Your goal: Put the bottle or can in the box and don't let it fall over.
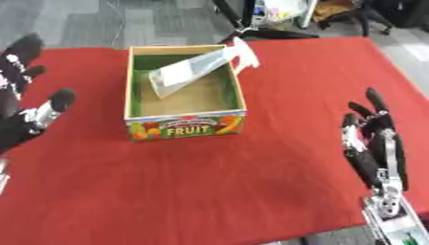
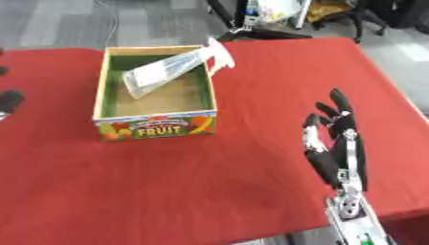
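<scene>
The left hand (image 1: 25,103) is partly cut off at the picture's edge, fingers spread and holding nothing; the right hand (image 2: 337,143) hovers with bent fingers, empty, above the red bench (image 1: 251,182). The box (image 1: 186,125) says "FRUIT"; inside it a clear bottle (image 1: 191,71) leans tilted, its white top over the far right corner, its label too blurry to read.

Bottle (image 1: 197,69) tilted inside box (image 1: 184,125), nozzle over its far-right rim, box on table (image 1: 209,191)
</scene>
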